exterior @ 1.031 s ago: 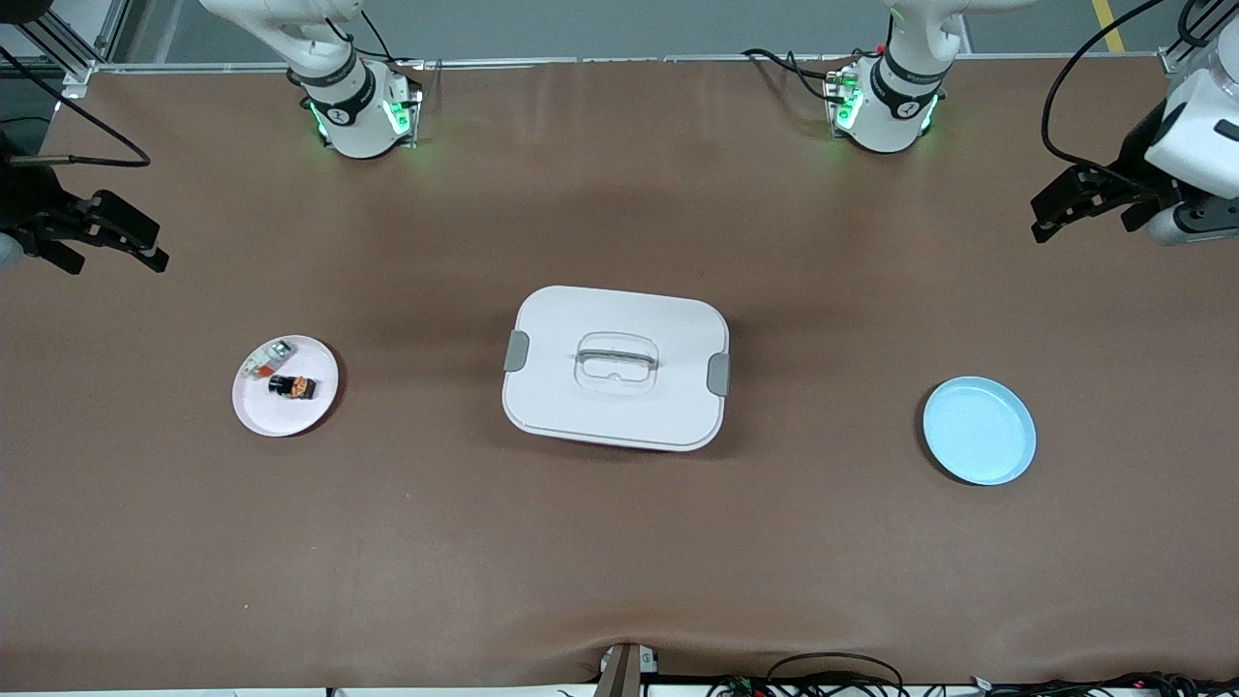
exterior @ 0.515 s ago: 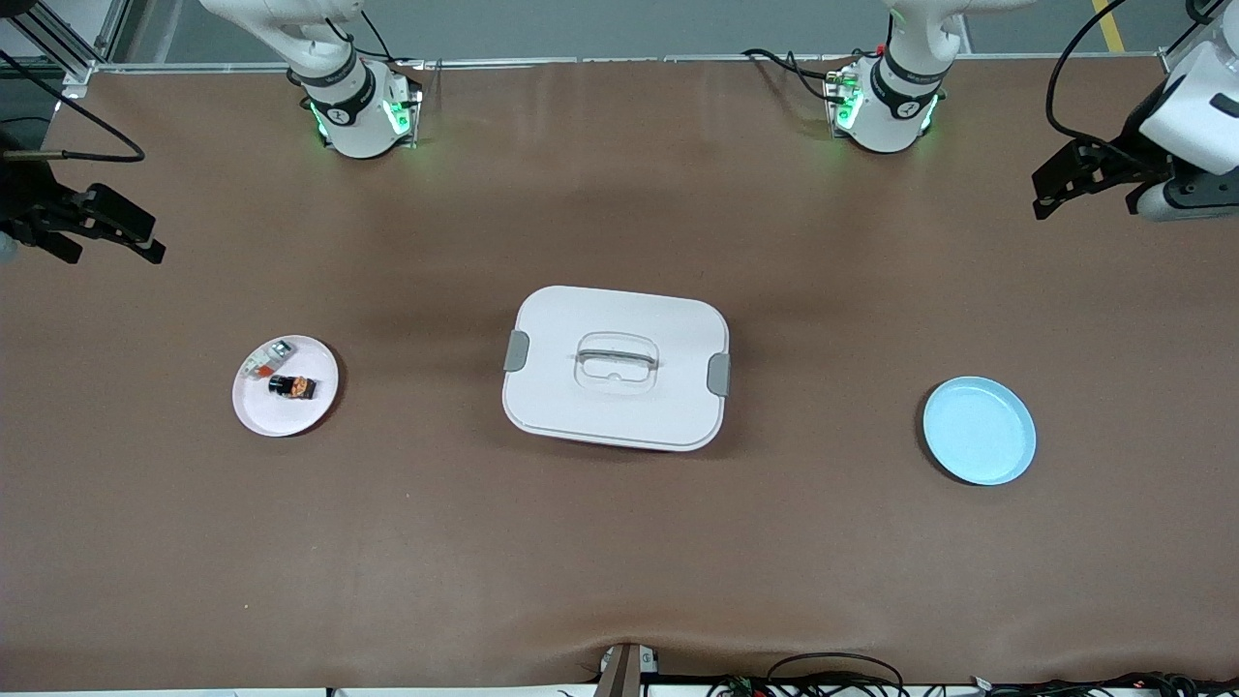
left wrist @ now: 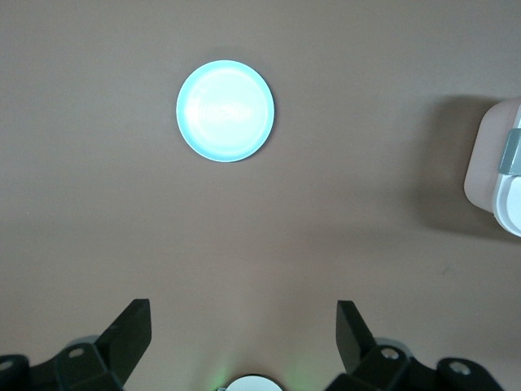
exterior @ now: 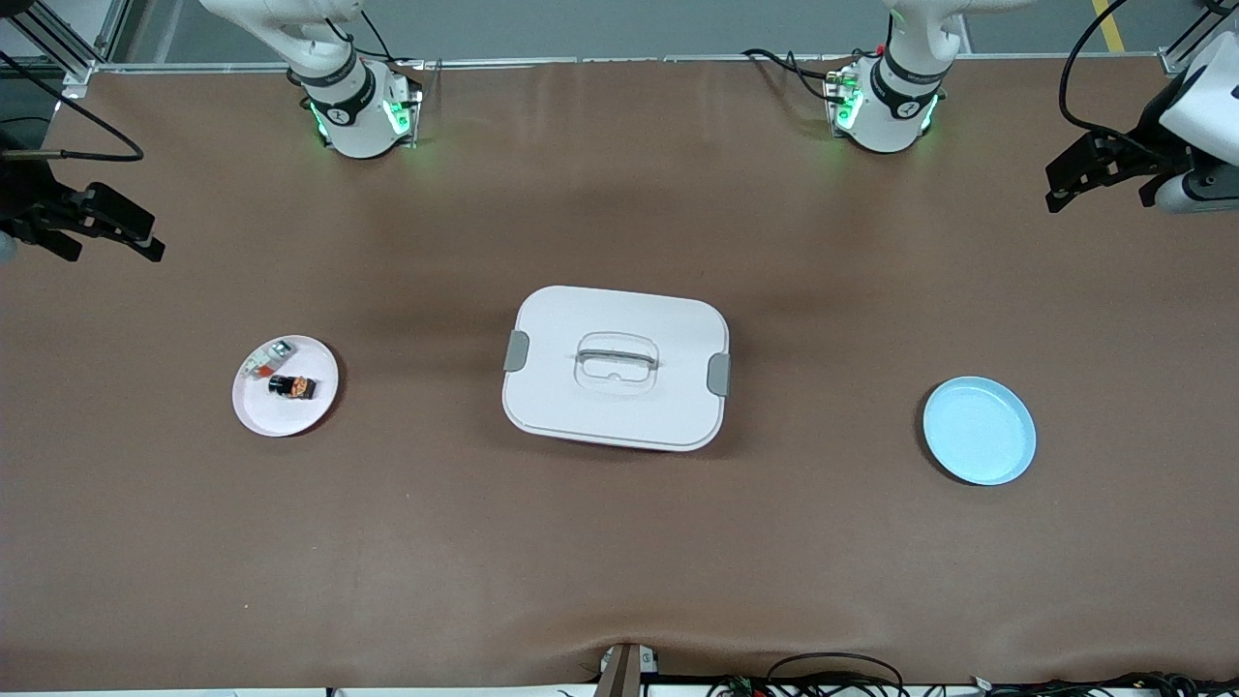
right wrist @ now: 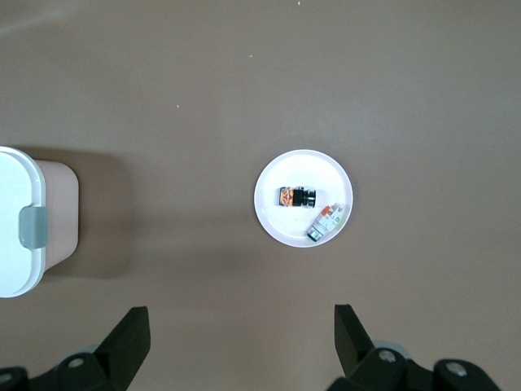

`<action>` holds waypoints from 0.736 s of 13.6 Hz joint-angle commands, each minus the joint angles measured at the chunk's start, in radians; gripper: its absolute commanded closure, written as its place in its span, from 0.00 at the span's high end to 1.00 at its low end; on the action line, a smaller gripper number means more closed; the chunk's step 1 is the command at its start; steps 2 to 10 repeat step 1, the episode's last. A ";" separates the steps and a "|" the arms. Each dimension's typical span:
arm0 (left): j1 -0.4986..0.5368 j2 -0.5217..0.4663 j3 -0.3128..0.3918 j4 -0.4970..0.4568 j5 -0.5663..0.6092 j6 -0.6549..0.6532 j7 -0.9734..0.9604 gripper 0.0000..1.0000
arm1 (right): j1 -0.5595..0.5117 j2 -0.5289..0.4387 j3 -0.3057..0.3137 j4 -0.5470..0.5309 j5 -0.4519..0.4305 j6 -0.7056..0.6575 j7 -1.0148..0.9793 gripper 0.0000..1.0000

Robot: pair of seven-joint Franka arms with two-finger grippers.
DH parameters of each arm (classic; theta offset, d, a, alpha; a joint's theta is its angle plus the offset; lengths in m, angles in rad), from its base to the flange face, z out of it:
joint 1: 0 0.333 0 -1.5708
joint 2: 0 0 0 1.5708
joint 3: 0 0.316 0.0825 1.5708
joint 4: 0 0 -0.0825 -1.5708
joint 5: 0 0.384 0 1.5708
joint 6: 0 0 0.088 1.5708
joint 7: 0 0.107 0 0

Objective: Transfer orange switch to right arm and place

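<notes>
Switch, a tiny black block with an orange face [exterior: 293, 386], lies on the small round white plate [exterior: 312, 414] beside a whitish-silver part [exterior: 268, 359], toward the right arm's end of the counter [exterior: 619, 542] from the lidded white box [exterior: 616, 368]. Right hand [exterior: 102, 234] and left hand [exterior: 1089, 174] hang wide open, empty, above the counter's ends.

White lidded box [exterior: 616, 368] blocks mid-table; bare tabletop [exterior: 619, 542] around pink plate [exterior: 261, 411], blue plate [exterior: 978, 431].

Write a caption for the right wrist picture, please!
Open right gripper above a white plate holding the orange switch.
</notes>
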 commanded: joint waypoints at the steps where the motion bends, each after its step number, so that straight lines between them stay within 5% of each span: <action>1: 0.002 0.002 0.001 0.032 -0.012 -0.017 0.003 1.00 | -0.009 -0.002 0.003 0.015 -0.014 -0.023 0.014 1.00; 10: 0.002 0.002 0.001 0.032 -0.012 -0.017 0.003 1.00 | -0.009 -0.002 0.003 0.015 -0.014 -0.023 0.014 1.00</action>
